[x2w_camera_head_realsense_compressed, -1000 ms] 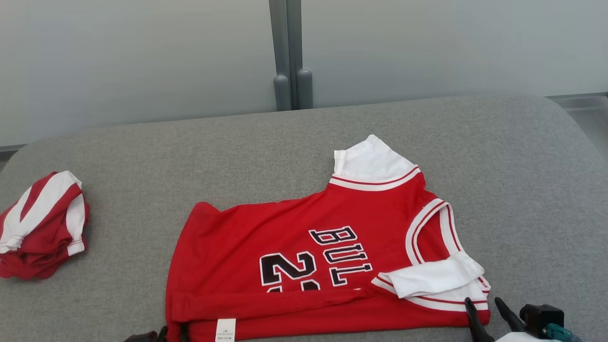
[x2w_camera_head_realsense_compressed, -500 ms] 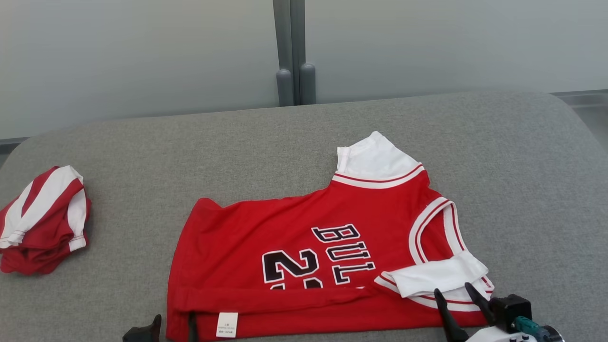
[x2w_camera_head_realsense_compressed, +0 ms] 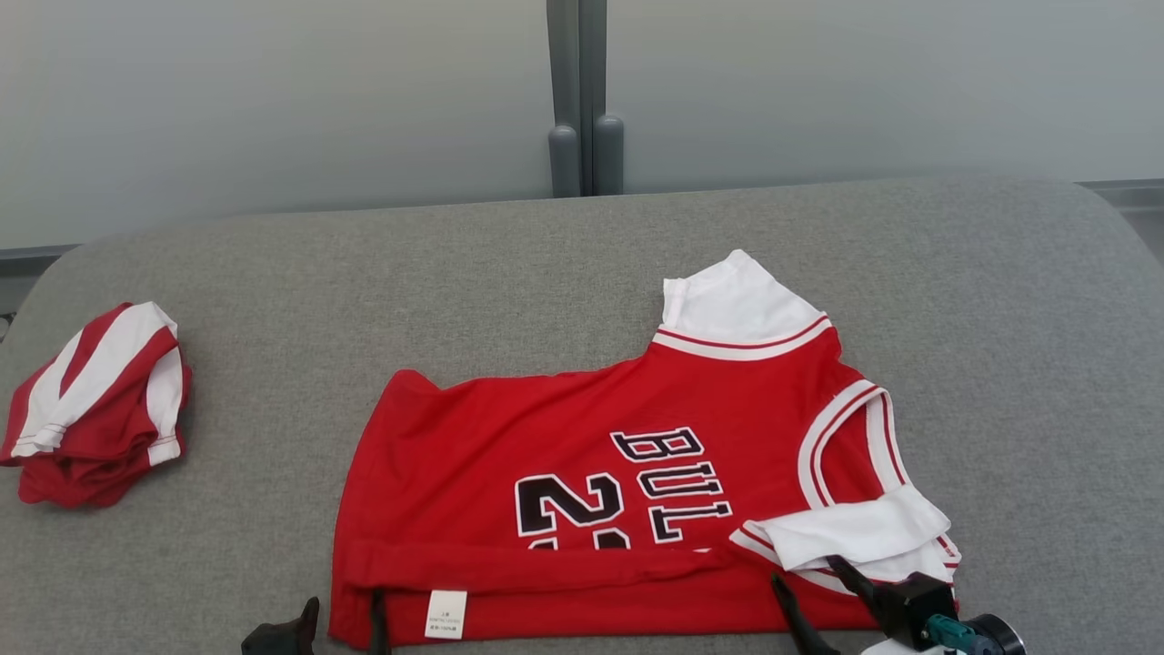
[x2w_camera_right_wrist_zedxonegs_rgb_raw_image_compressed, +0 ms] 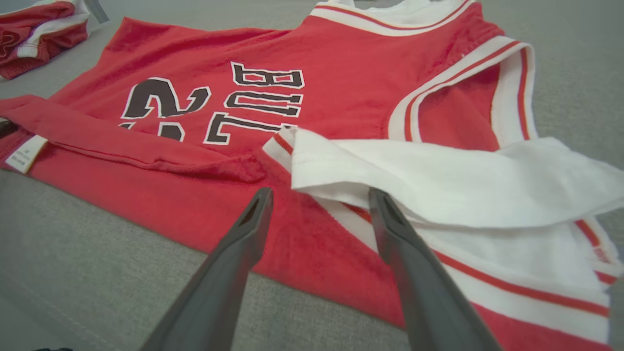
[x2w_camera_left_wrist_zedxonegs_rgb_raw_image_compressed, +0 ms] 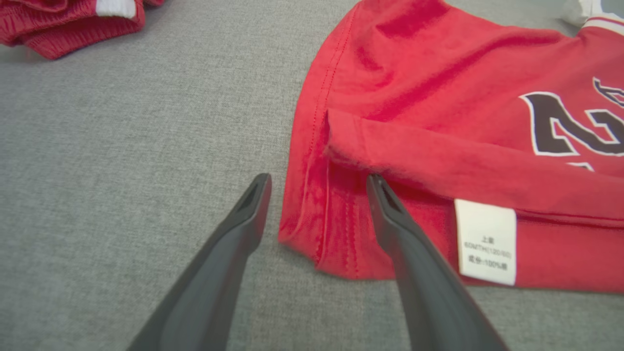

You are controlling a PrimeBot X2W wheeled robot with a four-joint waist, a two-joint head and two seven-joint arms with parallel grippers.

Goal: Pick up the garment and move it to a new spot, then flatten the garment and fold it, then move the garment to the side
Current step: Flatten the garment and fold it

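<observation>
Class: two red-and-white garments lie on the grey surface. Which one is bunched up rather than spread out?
The small bundle at the far left. The jersey in the middle lies spread out, with its black lettering showing.

Red jersey (x2w_camera_head_realsense_compressed: 582,455), laid flat and partly folded on a grey cushion (x2w_camera_head_realsense_compressed: 546,264).

Body red with red-striped white trim at the neck and armholes; black, white-edged letters and number face up. Neck end lies toward the right. Near long edge is turned over the front in a narrow band, covering the number's lower part; a white label (x2w_camera_head_realsense_compressed: 446,614) shows there. One white sleeve (x2w_camera_head_realsense_compressed: 855,532) lies folded across the near armhole; the other sleeve (x2w_camera_head_realsense_compressed: 737,300) projects at the far edge.
</observation>
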